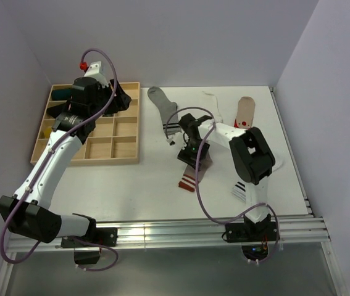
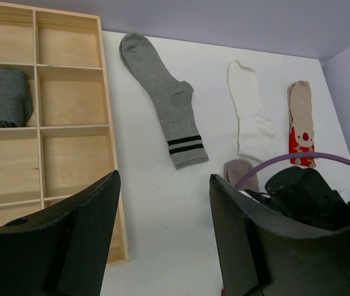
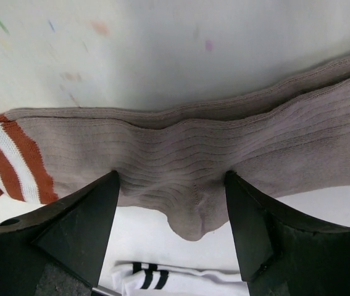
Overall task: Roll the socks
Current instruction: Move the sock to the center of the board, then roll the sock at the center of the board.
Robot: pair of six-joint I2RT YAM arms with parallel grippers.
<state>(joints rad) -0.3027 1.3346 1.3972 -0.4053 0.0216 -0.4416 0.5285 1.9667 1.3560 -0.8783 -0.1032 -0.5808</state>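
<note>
Step in hand: starting on the next sock. My read is that it's the taupe sock with red-white stripes [image 3: 181, 154], which lies flat and has no roll in it yet.
Taupe sock's place: about the middle of the table in the top view, striped cuff pointing to 6 o'clock, stretched out right under the right wrist.
Right gripper [image 3: 171, 209]: jaws spread wide, one on each side of the sock's heel bulge, low over the knit with nothing pinched.
Left gripper [image 2: 162, 234]: also open and empty, hanging over the wooden tray [image 1: 125, 148] at 10 o'clock.
Looks finished: a dark grey sock [image 2: 11, 97] sits bundled in one tray compartment.
Waiting flat: the grey sock with dark cuff stripes [image 2: 165, 102] is at 12 o'clock. The plain white sock [image 2: 249, 117] and a beige sock with a red figure [image 2: 301, 123] lie toward 1 o'clock. The white sock with black stripes [image 3: 162, 277] is at 4 o'clock, just beside the taupe one.
Next move calls for: dropping those wide jaws onto the knit and nipping a fold, ideally near one end so the roll starts tight. Soft fabric will sag and slide, so I'd expect the left arm to be needed over from 10 o'clock to pin the far end.
</note>
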